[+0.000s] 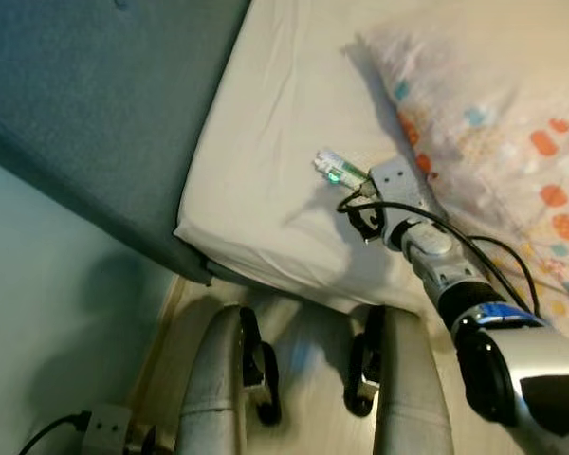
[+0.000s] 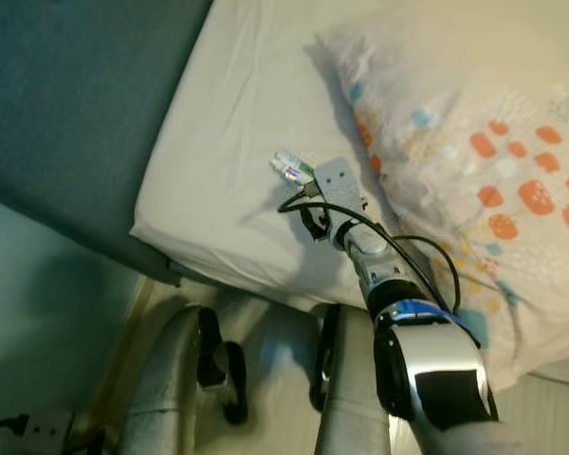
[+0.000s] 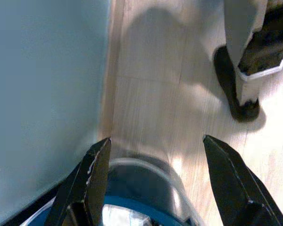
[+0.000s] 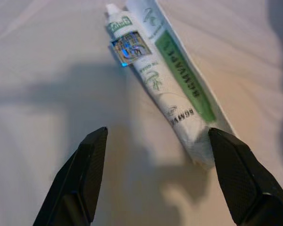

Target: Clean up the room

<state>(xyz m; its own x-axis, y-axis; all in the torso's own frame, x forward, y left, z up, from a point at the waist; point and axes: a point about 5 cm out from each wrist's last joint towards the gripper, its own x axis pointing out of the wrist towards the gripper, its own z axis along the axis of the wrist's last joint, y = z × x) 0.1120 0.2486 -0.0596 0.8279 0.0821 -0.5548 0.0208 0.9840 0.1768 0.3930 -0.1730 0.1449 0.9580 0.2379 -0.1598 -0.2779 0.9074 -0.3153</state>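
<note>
A white and green toothpaste tube lies on the cream bed sheet, near the mattress corner and beside the pillow. My right arm reaches over the bed, and its gripper hovers open just short of the tube's crimped end, with nothing between the fingers. One black finger is over bare sheet; the other finger is level with the tube's end. My left gripper hangs open low over the wooden floor, above a round container with a blue rim.
A white pillow with orange and teal dots lies right of the tube. A dark blue padded panel borders the bed on the left. My legs stand on the floor by the mattress corner. My left gripper is at the lower left.
</note>
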